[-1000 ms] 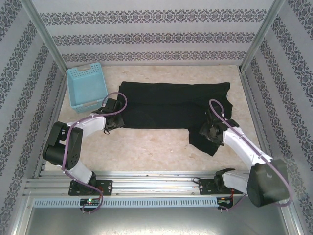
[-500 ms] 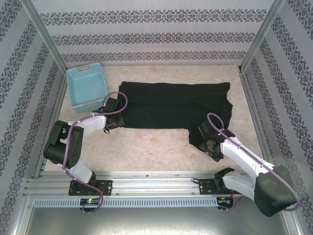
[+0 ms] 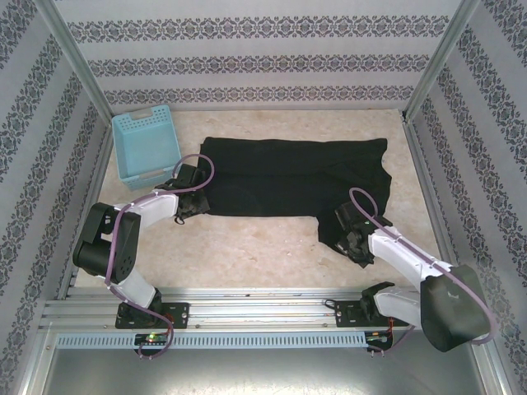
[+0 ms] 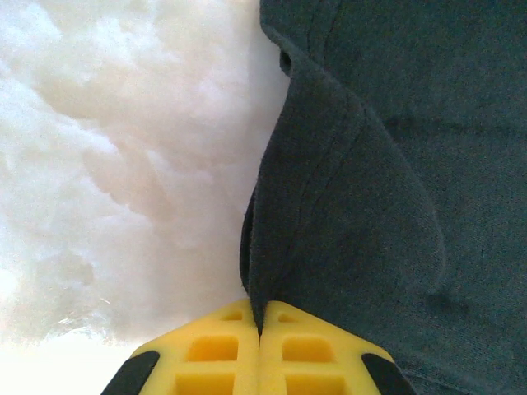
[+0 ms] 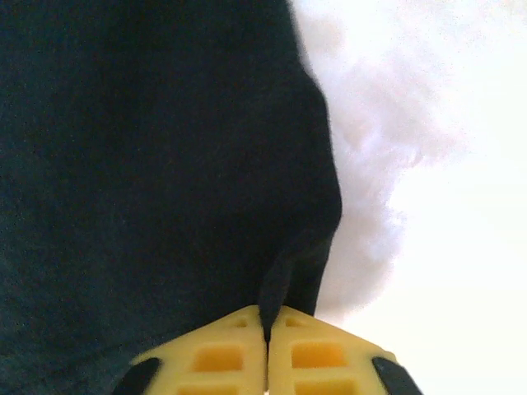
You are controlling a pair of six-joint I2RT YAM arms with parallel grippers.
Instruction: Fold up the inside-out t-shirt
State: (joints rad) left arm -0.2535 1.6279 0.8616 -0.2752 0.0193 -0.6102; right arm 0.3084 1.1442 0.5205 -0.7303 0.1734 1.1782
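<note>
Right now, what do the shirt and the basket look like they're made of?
Shirt: soft, matte black knit fabric, possibly cotton; it creases and folds limply. Basket: light blue plastic, apparently rigid, with slotted moulded walls.

matt soft cloth t-shirt (image 3: 280, 177), smooth mottled tabletop (image 3: 247, 243), plastic basket (image 3: 146, 144)

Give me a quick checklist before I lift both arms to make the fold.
1. Is the left gripper shut on the t-shirt? Ok, an edge fold is pinched between closed jaws.
2. Is the right gripper shut on the t-shirt? Ok, fabric is pinched.
3. How many layers are in each pinch? Cannot tell.
4. Is the t-shirt outline squared up? Not ok, a flap juts out at the near right.
5. Is the basket apart from the t-shirt? Ok.
</note>
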